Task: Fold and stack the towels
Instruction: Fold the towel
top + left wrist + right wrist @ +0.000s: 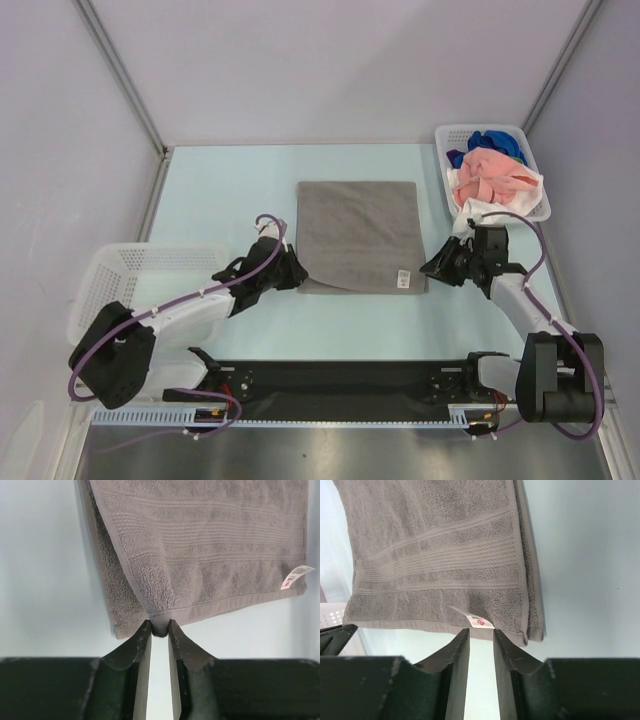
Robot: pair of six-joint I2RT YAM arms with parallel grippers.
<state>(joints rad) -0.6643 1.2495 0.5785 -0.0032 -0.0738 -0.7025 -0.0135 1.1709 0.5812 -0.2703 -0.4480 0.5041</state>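
Observation:
A grey towel (358, 235) lies folded in half on the pale table, with its small white tag (404, 277) at the near right corner. My left gripper (297, 275) is shut on the towel's near left corner; in the left wrist view the hem (200, 611) bunches between the tips of the gripper (160, 625). My right gripper (430, 268) is at the near right edge; in the right wrist view the gripper (481, 632) is slightly open and empty, its tips over the hem by the tag (481, 622). A salmon pink towel (490, 178) and a blue towel (490, 143) are heaped in the far right basket.
The white lattice basket (445, 135) with the towels stands at the far right corner; a white cloth (466, 214) hangs over its near rim. Another white lattice basket (110, 265) stands at the left, beside the left arm. Grey walls enclose the table.

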